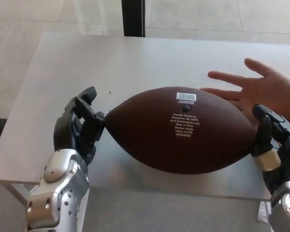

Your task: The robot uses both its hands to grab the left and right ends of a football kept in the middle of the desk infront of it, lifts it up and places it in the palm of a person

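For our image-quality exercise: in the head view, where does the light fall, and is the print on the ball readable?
Head view: soft, even light; a pale sheen on the grey desk; a faint shadow beneath the football. "JUNIOR" reads clearly, but the smaller print below it is blurred.
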Robot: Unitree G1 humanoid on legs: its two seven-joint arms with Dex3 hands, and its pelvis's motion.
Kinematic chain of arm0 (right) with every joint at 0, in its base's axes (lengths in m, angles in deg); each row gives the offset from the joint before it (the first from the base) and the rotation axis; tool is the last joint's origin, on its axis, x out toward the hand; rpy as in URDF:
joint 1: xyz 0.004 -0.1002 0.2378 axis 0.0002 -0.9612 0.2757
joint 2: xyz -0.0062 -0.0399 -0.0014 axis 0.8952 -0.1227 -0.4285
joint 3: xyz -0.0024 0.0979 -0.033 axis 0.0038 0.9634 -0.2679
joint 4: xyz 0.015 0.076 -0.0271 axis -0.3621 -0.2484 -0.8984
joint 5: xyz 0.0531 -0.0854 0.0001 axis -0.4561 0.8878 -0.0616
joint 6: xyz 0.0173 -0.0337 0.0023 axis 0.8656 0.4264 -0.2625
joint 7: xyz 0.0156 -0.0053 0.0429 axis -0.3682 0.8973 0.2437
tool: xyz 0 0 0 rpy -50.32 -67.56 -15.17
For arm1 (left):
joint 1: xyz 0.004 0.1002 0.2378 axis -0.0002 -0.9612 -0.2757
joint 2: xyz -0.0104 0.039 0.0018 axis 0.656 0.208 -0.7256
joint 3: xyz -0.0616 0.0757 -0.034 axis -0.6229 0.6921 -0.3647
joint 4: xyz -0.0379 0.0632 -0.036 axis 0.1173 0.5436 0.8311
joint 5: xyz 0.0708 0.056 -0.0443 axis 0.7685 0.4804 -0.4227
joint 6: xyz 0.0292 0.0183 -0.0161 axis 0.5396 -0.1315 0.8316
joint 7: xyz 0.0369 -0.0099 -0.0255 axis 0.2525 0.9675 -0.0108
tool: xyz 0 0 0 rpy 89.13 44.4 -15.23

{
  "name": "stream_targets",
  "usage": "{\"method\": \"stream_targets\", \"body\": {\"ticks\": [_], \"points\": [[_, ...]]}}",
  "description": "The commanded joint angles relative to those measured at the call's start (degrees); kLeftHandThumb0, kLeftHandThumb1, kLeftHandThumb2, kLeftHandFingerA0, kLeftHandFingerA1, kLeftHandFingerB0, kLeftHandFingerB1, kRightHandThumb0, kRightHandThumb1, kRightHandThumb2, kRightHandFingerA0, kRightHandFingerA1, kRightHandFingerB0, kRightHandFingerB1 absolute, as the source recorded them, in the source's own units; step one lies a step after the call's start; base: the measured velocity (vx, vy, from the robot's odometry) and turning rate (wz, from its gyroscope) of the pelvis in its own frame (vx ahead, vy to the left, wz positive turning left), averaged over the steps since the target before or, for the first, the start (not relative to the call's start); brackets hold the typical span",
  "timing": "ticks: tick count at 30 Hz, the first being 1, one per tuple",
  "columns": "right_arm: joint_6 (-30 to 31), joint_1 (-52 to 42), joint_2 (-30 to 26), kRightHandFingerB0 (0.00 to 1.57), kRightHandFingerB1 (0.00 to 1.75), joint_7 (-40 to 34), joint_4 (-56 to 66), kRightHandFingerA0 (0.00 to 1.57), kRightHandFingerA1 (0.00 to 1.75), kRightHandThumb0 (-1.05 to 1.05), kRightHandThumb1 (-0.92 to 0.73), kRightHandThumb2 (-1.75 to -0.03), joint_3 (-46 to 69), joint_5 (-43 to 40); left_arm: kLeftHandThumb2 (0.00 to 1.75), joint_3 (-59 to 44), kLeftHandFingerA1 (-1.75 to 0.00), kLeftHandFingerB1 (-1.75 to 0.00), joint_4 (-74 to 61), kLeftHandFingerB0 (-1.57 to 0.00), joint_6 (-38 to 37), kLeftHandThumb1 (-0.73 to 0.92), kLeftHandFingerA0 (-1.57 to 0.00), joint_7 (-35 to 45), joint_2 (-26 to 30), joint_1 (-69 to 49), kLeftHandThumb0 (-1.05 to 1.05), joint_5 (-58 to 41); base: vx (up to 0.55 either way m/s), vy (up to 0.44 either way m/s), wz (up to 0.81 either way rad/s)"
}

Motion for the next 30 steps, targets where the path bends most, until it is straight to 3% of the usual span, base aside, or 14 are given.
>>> {"method": "stream_targets", "body": {"ticks": [1, 2, 4, 6, 13, 17, 18, 21, 22, 24, 25, 26, 27, 30], "points": [[0.79, 1.86, 3.49, 0.53, 0.38, -3.56, 2.12, 0.68, 0.62, -0.88, -0.89, -0.68, -0.42, -0.87, 1.34, 0.84, -0.67, -0.44, 4.78, -0.19, -1.93, 0.92, -0.47, -4.95, -13.02, -0.87, -1.04, -4.22, 0.0, 0.0, 0.0], [1.39, 2.0, 4.29, 0.44, 0.45, -3.23, 2.96, 0.62, 0.66, -0.92, -0.72, -0.91, -1.03, -1.95, 0.94, 1.5, -0.63, -0.36, 5.4, -0.21, -1.66, 0.92, -0.46, -5.06, -13.75, -1.06, -1.04, -4.51, 0.0, 0.0, 0.0], [1.5, 2.27, 5.39, 0.45, 0.46, -3.56, 3.79, 0.63, 0.67, -0.93, -0.71, -0.91, -1.36, -3.07, 1.3, 2.89, -0.66, -0.44, 6.68, -0.18, -2.06, 0.91, -0.41, -4.12, -13.92, -0.92, -1.0, -4.59, 0.0, 0.0, 0.0], [1.44, 2.43, 6.19, 0.5, 0.38, -3.99, 4.39, 0.65, 0.63, -0.87, -0.91, -0.67, -1.97, -3.64, 0.95, 3.96, -0.63, -0.37, 7.97, -0.22, -2.63, 0.92, -0.44, -3.91, -14.21, -0.64, -1.04, -4.7, 0.0, 0.0, 0.0], [1.41, 2.72, 8.33, 0.33, 0.35, -2.31, 5.0, 0.54, 0.63, -0.93, -0.91, -0.68, -6.99, -6.16, 0.97, 15.76, -1.24, -0.46, 15.75, -0.22, 3.08, 0.92, -0.49, -3.71, -12.58, 4.53, -0.76, 2.07, 0.0, 0.0, 0.0], [4.09, 3.4, 6.72, 0.1, 0.44, -1.54, 6.07, 0.37, 0.61, -1.01, -0.8, -1.14, -8.89, -5.93, 0.74, 23.12, -0.91, -0.46, 19.78, -0.25, 4.29, 0.92, -0.48, -1.7, -9.62, 8.26, -0.71, 7.33, 0.0, 0.0, 0.0], [5.33, 4.2, 6.11, 0.06, 0.19, -0.74, 5.78, 0.27, 0.58, -1.04, -0.81, -1.18, -9.62, -6.16, 1.15, 27.18, -0.62, -0.32, 21.53, 0.0, 2.08, 0.83, -0.17, 4.28, -8.42, 7.75, -0.67, 8.14, 0.0, 0.0, 0.0], [6.58, 4.85, 5.51, 0.0, 0.25, 1.33, 5.46, 0.19, 0.52, -0.97, -0.92, -0.73, -9.69, -8.33, 1.3, 29.23, -0.7, -0.2, 21.02, 0.0, 2.03, 0.9, -0.28, 9.63, -8.04, 6.87, -0.86, 6.36, 0.0, 0.0, 0.0], [6.8, 5.14, 5.22, 0.0, 0.16, 2.47, 4.98, 0.16, 0.59, -1.05, -0.8, -1.19, -9.55, -9.27, 1.38, 30.18, -0.18, -0.09, 20.54, 0.0, -0.24, 0.92, 0.0, 9.71, -8.63, 5.26, -0.97, 6.43, 0.0, 0.0, 0.0], [8.85, 5.59, 4.95, 0.0, 0.14, 3.12, 5.44, 0.14, 0.52, -1.05, -0.8, -1.19, -9.14, -10.85, 1.32, 30.91, -0.59, -0.15, 20.08, 0.0, 1.89, 0.9, -0.13, 6.47, -10.09, 5.8, -0.92, 6.94, 0.0, 0.0, 0.0], [10.06, 5.53, 4.73, 0.0, 0.02, 3.36, 5.82, 0.16, 0.5, -1.0, -0.92, -0.71, -9.03, -11.47, 1.37, 30.45, -0.29, -0.09, 20.59, -0.04, 1.6, 0.92, -0.04, 6.08, -11.04, 5.9, -0.99, 6.49, 0.0, 0.0, 0.0], [10.83, 5.64, 4.56, 0.0, 0.02, 3.46, 5.92, 0.16, 0.5, -1.0, -0.92, -0.71, -8.97, -11.66, 1.37, 29.86, -0.29, -0.09, 20.9, -0.04, 0.78, 0.92, -0.04, 6.27, -11.73, 5.59, -0.99, 5.78, 0.0, 0.0, 0.0], [11.95, 5.72, 4.4, 0.0, 0.0, 4.63, 5.6, 0.16, 0.5, -1.01, -0.92, -0.71, -8.59, -13.1, 1.27, 29.78, -0.76, -0.2, 21.1, 0.0, -0.48, 0.88, -0.29, 3.73, -14.0, 4.72, -0.87, 5.78, 0.0, 0.0, 0.0], [12.72, 5.51, 3.46, 0.0, 0.0, 5.7, 5.38, 0.31, 0.59, -1.05, -0.76, -1.06, -9.83, -12.09, 1.12, 30.71, -1.0, -0.24, 20.17, -0.06, 3.03, 0.77, -0.86, 0.52, -15.17, 4.89, -0.93, 6.1, 0.0, 0.0, 0.0]]}}
